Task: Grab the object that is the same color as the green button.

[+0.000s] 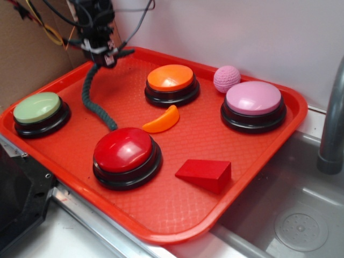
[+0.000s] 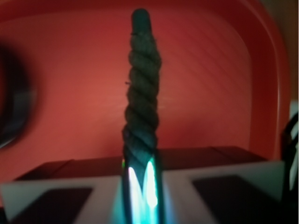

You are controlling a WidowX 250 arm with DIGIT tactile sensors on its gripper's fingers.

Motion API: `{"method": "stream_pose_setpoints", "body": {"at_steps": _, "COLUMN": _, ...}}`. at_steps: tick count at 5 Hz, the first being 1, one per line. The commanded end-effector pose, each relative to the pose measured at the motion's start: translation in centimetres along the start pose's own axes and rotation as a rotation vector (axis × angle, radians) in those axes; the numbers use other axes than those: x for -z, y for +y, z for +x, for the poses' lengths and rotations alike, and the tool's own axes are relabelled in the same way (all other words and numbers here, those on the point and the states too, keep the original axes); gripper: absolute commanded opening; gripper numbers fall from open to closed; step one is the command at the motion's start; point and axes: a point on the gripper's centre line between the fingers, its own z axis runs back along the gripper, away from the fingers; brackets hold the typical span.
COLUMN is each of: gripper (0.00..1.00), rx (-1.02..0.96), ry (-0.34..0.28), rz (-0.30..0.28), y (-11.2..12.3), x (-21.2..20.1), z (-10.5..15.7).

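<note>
1. We are seeing the dark green rope (image 1: 92, 99) hanging in a wavy line from the pincer (image 1: 103, 60) at the back left of the red tray (image 1: 177, 220), its lower end resting on the tray floor just behind the red button (image 1: 126, 156).
2. In the wrist view we are looking down the twisted rope (image 2: 141, 102), which the pincer (image 2: 141, 186) is clamping between its closed jaws.
3. The pale green button (image 1: 40, 113) is sitting in the tray's left corner, apart from the rope.
4. An orange crescent slice (image 1: 162, 120) is lying between the red button and the orange button (image 1: 171, 83).
5. We are also noting a pink button (image 1: 253, 105), a pink knitted ball (image 1: 227, 78) and a red wedge block (image 1: 205, 174).
6. The tray is overlapping a steel sink (image 1: 290, 215) on the desk.
</note>
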Motion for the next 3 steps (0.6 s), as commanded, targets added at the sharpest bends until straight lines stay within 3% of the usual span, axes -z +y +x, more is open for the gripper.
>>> {"method": "stream_pose_setpoints", "body": {"at_steps": 1, "gripper": 0.0, "rx": -0.13, "ry": -0.022, "rz": 0.015, "y": -2.2, "x": -11.5, "z": -2.7}}
{"method": "stream_pose_setpoints", "body": {"at_steps": 2, "gripper": 0.0, "rx": -0.25, "ry": -0.019, "rz": 0.028, "y": -2.6, "x": -15.8, "z": -4.1}}
{"method": "stream_pose_setpoints", "body": {"at_steps": 3, "gripper": 0.0, "rx": -0.28, "ry": 0.002, "rz": 0.058, "y": -2.9, "x": -16.9, "z": -4.4}}
